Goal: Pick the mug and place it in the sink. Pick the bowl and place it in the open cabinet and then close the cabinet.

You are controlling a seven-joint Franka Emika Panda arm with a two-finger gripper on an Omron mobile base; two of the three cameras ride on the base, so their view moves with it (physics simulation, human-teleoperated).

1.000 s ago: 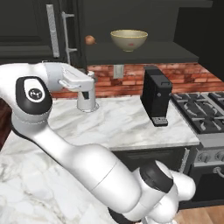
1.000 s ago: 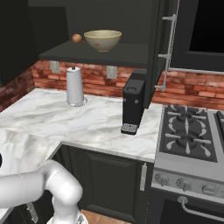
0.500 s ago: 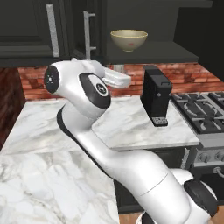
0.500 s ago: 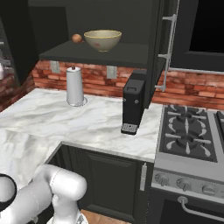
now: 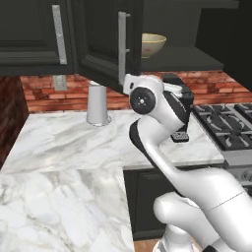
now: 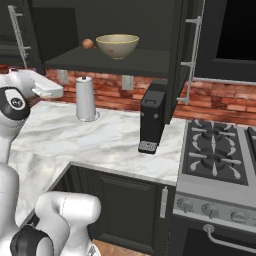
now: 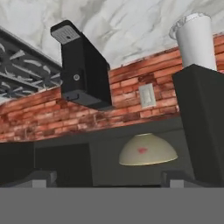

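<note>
The claw (image 7: 109,178) is pointing toward the cabinet (image 6: 70,62). Its two tips are standing wide apart, and nothing is sitting between them.

Below it, the white counter (image 6: 110,142) is carrying two things. A black coffee machine (image 6: 152,117) is standing near the right end, next to the stove (image 6: 220,155). A white paper roll (image 6: 85,98) is standing at the back edge, close to the brick wall (image 6: 120,97).

Higher and farther back, the bowl (image 6: 117,45) is sitting upright near the middle of the cabinet shelf. A little brown ball (image 6: 88,43) is lying just beside it. So I think the bowl job is done, and the doors are waiting to be shut.

Both doors are hanging open. The left door (image 5: 101,44) is sticking out near the arm's wrist, and the right door (image 6: 177,55) is standing above the coffee machine.

A door like this is hard and flat and is probably swinging easily on its hinges. It is not something to squeeze. I would push on its flat face near the long silver handle (image 5: 122,47), far from the hinges, going slowly so it is not banging and shaking the bowl.
</note>
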